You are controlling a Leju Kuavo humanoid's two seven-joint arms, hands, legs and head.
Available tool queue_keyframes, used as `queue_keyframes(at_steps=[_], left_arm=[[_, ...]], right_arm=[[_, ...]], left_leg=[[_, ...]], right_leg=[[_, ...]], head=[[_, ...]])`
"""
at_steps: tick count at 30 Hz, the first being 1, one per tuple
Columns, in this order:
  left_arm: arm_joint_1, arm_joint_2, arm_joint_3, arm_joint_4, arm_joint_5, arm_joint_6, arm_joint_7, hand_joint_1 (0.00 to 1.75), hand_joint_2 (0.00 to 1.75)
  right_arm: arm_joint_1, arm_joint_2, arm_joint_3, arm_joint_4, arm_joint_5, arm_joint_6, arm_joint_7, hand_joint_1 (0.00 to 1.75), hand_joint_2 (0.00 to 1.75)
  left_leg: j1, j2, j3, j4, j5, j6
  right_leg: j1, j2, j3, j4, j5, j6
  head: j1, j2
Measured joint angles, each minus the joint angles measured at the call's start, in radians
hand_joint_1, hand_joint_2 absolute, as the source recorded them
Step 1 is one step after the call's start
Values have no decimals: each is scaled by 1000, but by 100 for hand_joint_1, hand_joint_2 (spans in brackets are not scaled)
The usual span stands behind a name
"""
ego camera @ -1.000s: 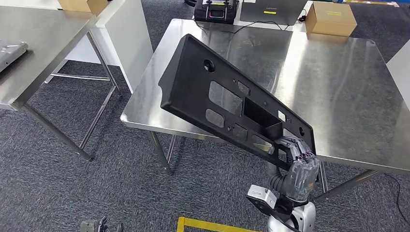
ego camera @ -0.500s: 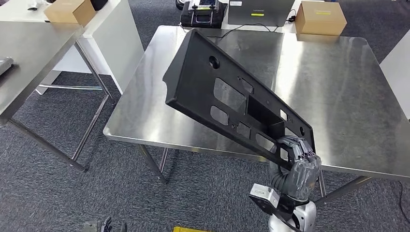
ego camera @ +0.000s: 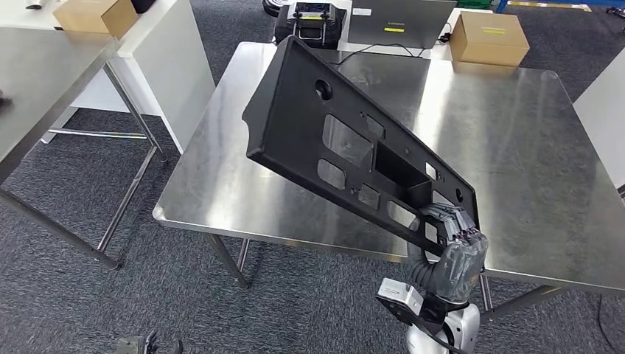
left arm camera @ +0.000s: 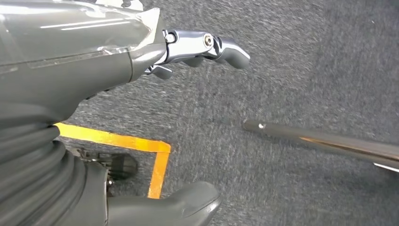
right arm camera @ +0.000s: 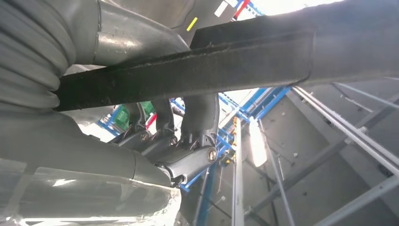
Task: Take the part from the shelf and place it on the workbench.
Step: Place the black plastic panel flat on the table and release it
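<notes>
While the right hand (ego camera: 451, 234) grips the part (ego camera: 346, 147), the left hand (left arm camera: 141, 61) hangs empty, fingers apart.

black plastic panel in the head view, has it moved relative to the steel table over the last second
Yes. The long black plastic panel gripped by the right robot hand now reaches further over the stainless steel table; its far end has neared the table's back edge. The whole view shifted too, so the robot likely stepped forward.

Right robot hand (ego camera: 457, 247) raised, fingers clamped (left robot hand (left arm camera: 141, 61) empty, spread).

Workshop: steel workbench (ego camera: 516, 147), grey carpet (ego camera: 66, 287), cardboard box (ego camera: 489, 38), yellow floor tape (left arm camera: 117, 140).
</notes>
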Motion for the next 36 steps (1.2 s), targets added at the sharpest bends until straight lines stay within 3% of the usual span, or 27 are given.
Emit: queue_keyframes(at_steps=[2,3,4,6,7,9,12,18,24,36], left_arm=[[-1,-4,5,0,-2,-2,2,0,175],[-1,-7,8,0,-2,-1,4,0,175],[-1,-9,11,0,-5,3,9,0,175],[-1,-14,14,0,-10,18,23,0,175],[-2,-15,17,0,-13,27,31,0,175],[-3,-16,22,0,-18,37,41,0,175],[-5,-19,35,0,-31,57,56,0,175],[-12,-27,60,1,-50,45,53,0,175],[-29,-27,84,2,-75,29,51,0,175],[-59,-16,89,3,-109,12,66,0,175]], right_arm=[[-1,-3,0,2,2,0,5,175,175],[1,-4,0,3,3,0,9,175,175],[1,-5,0,4,4,0,12,175,175],[0,-8,0,5,10,0,15,175,175],[-1,-9,0,6,15,0,16,175,175],[-3,-11,-2,8,25,0,16,175,175],[-7,-11,-9,15,57,0,27,175,175],[-45,-11,-57,53,158,0,97,175,175],[-176,-8,-196,163,264,0,173,175,175],[-425,-29,-437,438,479,0,364,175,175]], left_leg=[[1,-2,5,0,-7,0],[1,-3,9,1,-11,-1],[3,-5,15,1,-16,-4],[3,-8,30,3,-30,-14],[2,-9,35,6,-39,-20],[-2,-8,39,13,-52,-25],[1,-6,43,13,-57,-10],[3,-5,48,3,-57,-10],[5,-3,48,1,-56,-38],[-10,-3,48,6,-55,-38]], right_leg=[[-5,0,-79,115,-26,6],[-8,0,-96,125,-15,14],[-12,-1,-92,94,12,26],[-22,-3,-43,-45,89,49],[-26,-4,-19,-105,118,51],[-29,-3,3,-157,140,42],[-27,0,5,-158,140,33],[-22,3,5,-158,135,25],[-20,3,5,-157,136,21],[-23,2,7,-157,138,22]], head=[[1,0],[2,0],[2,0],[4,0],[5,0],[5,0],[2,0],[2,0],[3,0],[3,0]])
